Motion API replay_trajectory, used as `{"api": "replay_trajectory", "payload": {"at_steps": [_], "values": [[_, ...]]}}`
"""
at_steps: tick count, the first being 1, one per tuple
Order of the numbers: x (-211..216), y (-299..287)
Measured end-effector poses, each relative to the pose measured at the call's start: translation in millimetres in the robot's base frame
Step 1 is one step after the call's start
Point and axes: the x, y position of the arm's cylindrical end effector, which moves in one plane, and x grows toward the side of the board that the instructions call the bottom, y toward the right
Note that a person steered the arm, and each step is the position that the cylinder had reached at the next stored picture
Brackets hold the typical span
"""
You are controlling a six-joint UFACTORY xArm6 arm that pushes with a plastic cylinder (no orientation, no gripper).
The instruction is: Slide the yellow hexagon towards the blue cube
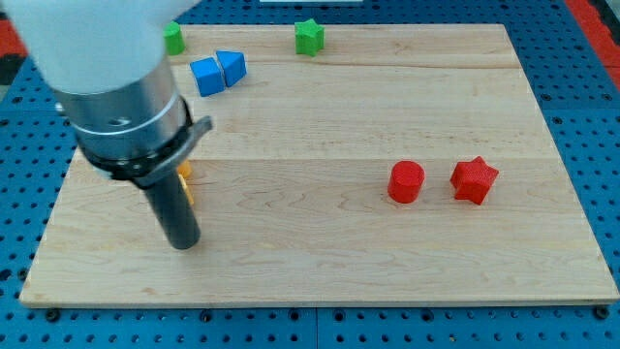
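My tip (183, 241) rests on the wooden board (329, 252) at the view's lower left. A yellow block (185, 180) peeks out just above and right of the rod; most of it is hidden behind the rod, so its shape cannot be made out. A blue cube (206, 76) sits near the view's top left, touching a second blue block (232, 66) on its right. The tip is well below both blue blocks.
A green block (173, 38) lies at the top left, partly behind the arm. A green star (309, 36) sits at the top centre. A red cylinder (406, 181) and a red star (474, 179) lie at the right.
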Motion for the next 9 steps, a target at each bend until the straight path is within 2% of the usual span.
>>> {"api": "replay_trajectory", "payload": {"at_steps": [1, 3, 5, 7, 9], "values": [[0.0, 0.0], [-21.8, -44.4], [-36.4, -41.4], [-46.0, 16.3], [-64.3, 39.4]]}}
